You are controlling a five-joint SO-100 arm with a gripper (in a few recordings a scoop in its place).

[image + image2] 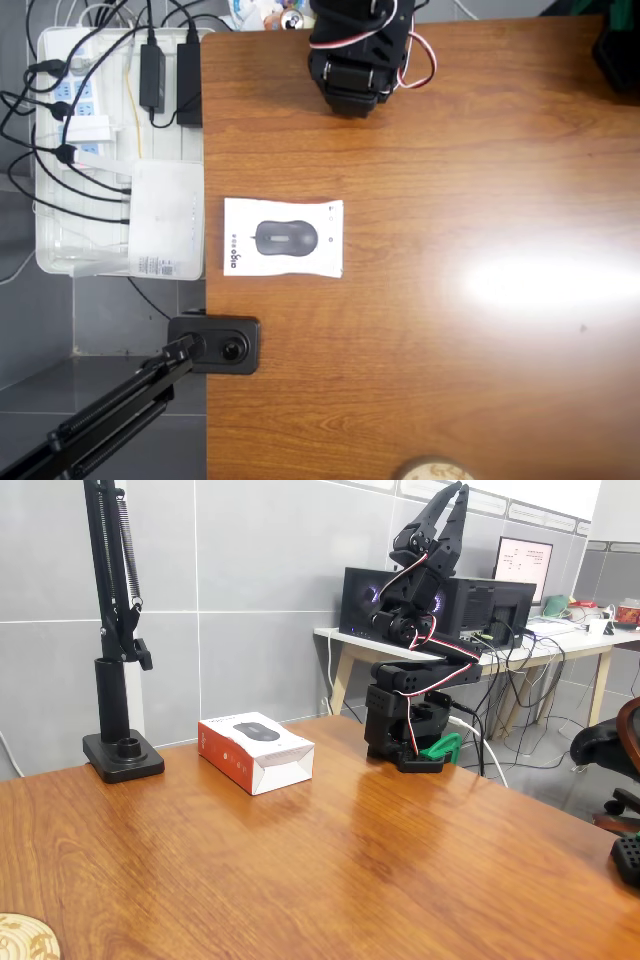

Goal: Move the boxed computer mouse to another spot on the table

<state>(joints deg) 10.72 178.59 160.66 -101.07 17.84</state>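
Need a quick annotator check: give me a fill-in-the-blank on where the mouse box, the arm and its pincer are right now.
1. The mouse box lies flat on the ____.
2. In the fixed view the pincer points ____, away from the table.
3. The picture on top of the box shows a dark grey ____.
4. In the overhead view, the box sits between the arm's base and the black ____ base at the table edge.

Missing words: table; up; mouse; stand

I note the white boxed computer mouse (255, 751), orange-red side, dark grey mouse picture; brown wood-grain table (330, 880); black arm (415, 630) at 1 o'clock.
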